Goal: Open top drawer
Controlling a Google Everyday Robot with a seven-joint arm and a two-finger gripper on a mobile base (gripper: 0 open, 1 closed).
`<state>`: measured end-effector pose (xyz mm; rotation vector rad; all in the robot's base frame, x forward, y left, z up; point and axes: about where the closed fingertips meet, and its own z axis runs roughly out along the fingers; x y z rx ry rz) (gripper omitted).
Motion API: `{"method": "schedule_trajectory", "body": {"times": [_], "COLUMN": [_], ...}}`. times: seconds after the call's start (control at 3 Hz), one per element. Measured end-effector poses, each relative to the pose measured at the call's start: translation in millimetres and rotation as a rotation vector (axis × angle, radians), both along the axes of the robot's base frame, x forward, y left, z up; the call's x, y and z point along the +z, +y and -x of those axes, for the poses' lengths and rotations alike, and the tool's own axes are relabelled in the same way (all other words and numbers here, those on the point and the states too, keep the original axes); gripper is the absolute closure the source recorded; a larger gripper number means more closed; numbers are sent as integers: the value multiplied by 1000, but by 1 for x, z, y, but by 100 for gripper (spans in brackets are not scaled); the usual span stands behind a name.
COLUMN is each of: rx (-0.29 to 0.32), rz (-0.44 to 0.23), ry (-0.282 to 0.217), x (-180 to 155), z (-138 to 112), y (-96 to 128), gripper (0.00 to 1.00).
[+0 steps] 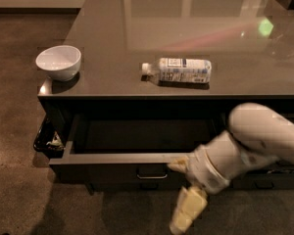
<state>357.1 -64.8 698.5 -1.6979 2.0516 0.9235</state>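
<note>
Claw is hanging at the near right of the drawer front, splayed wide and grasping nothing. Its upper finger is moving away from the top edge of the top drawer, just right of the loop handle. Its lower finger is pointing down toward the floor, apart from the handle. Top drawer is sitting pulled out beneath the tabletop, its inside showing. White bowl is resting at the near-left corner. Plastic bottle is lying on its side mid-tabletop.
</note>
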Motion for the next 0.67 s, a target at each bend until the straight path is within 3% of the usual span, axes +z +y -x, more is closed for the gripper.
{"method": "schedule_trajectory", "body": {"times": [0.33,0.67], "rx": [-53,-53], "rz": [-18,-18], "ry": [79,79], "x": [-7,-7], "z": [53,53], "y": [-10,-10], "gripper": [0,0]}}
